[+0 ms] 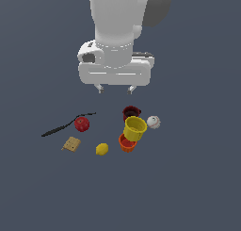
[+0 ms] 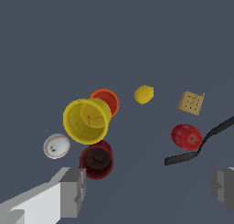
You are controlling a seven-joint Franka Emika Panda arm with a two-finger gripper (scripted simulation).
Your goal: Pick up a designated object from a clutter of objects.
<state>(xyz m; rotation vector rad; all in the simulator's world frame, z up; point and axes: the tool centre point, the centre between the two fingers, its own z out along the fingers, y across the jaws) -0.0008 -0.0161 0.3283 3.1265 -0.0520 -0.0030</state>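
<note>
From the exterior view's left, I see a thin black stick, a square tan cracker and a round red apple, then the small oval yellow lemon just left of the orange cup. My gripper hangs above, well apart from the lemon, fingers wide and empty.
</note>
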